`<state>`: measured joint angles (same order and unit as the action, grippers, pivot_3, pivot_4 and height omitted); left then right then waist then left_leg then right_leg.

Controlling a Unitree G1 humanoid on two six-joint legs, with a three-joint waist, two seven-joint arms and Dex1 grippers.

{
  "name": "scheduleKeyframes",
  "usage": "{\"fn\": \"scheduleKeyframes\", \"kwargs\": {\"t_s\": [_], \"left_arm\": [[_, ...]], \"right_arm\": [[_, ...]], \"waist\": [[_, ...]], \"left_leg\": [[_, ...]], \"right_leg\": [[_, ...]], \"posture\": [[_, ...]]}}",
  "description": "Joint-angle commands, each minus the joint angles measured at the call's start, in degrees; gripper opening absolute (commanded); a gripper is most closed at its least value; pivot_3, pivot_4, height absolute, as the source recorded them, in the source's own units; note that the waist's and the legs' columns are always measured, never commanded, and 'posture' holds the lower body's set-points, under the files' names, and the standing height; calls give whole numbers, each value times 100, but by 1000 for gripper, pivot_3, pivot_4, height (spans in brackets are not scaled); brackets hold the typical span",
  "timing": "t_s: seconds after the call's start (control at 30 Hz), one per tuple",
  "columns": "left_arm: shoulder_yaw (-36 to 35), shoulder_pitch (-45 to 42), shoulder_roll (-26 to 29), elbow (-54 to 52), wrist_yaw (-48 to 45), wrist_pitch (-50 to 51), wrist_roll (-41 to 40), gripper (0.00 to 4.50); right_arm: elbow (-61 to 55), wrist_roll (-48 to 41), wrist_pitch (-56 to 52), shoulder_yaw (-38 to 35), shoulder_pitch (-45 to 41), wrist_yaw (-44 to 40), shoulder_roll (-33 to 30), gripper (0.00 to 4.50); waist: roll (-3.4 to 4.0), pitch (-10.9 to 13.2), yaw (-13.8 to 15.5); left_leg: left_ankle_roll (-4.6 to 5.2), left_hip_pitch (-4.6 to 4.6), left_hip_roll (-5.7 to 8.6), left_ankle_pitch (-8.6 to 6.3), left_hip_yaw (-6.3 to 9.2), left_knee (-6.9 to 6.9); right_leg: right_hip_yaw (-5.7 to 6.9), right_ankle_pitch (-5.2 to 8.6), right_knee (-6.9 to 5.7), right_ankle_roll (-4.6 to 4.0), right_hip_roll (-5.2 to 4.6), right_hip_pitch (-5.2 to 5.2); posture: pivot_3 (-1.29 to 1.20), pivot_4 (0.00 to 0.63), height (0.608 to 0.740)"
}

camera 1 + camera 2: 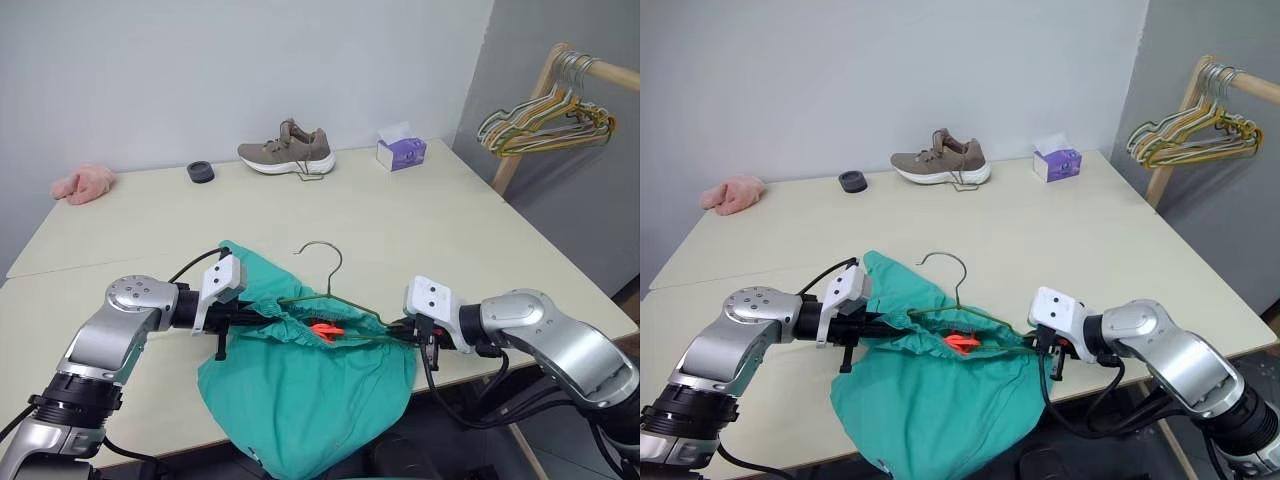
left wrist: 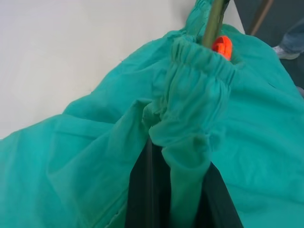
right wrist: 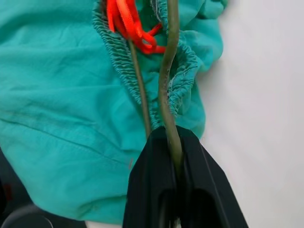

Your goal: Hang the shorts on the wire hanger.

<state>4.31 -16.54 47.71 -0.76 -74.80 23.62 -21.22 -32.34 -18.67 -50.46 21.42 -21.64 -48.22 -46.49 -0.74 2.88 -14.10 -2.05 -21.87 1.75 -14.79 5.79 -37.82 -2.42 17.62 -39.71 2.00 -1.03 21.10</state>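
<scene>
The shorts (image 1: pixel 300 390) hang over the near edge of the table (image 1: pixel 430 230), held up between both arms. The left gripper (image 1: pixel 232 322) is clamped on the gathered waistband, keeping it open and taut. The right gripper (image 1: pixel 412 336) is closed on the end of the wire hanger (image 1: pixel 330 290), whose body sits inside the waistband with its hook rising above, so the fabric can likely settle on the wire

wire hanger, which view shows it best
The left eye view: the wire hanger shows its curved hook and both sloping arms above the shorts. The right eye view shows much the same. The right wrist view shows wire clamped in the right gripper; the left wrist view, a short stretch.
</scene>
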Motion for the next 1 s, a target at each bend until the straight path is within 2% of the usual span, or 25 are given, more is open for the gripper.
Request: {"fn": "scheduleKeyframes", "kwargs": {"t_s": [0.03,0.27,0.63,0.73,0.93,0.97,1.0], "left_arm": [[-189,-124,70,-164,-42,104,-178,585],[-164,-91,303,-29,-254,-322,-20,2640],[-86,-379,206,380,-321,-341,32,2640],[-110,-391,180,368,-436,-177,-138,2023],[-132,-364,99,239,-461,72,-246,230],[-129,-351,86,205,-450,88,-249,24],[-128,-338,73,173,-444,103,-251,24]], "right_arm": [[-90,39,-9,-126,-197,85,103,0],[-133,98,6,-134,-300,184,254,0],[-226,271,648,-104,-411,48,439,0],[-183,307,842,-116,-378,-18,444,0],[-110,348,1026,-122,-310,-159,454,0],[-101,352,1054,-118,-294,-173,448,0],[-90,357,1079,-115,-280,-183,445,0]], "waist": [[0,0,0],[1,1,-2],[2,1,-4],[2,1,-12],[1,1,-10],[2,1,-10],[2,1,-9]], "left_leg": [[0,0,0,0,0,0],[0,0,0,0,0,0],[0,0,0,0,0,0],[0,0,0,0,-1,0],[0,0,0,0,0,0],[0,0,0,0,0,0],[0,0,0,0,0,0]], "right_leg": [[0,0,0,0,0,0],[-1,0,0,0,0,1],[0,0,0,0,0,1],[-1,0,0,0,0,1],[0,0,0,0,0,2],[0,0,0,0,0,1],[-1,0,0,0,0,1]], "posture": [[-269,0,740],[-269,0,740],[-268,0,740],[-274,0,740],[-273,0,740],[-273,0,740],[-273,0,740]]}}
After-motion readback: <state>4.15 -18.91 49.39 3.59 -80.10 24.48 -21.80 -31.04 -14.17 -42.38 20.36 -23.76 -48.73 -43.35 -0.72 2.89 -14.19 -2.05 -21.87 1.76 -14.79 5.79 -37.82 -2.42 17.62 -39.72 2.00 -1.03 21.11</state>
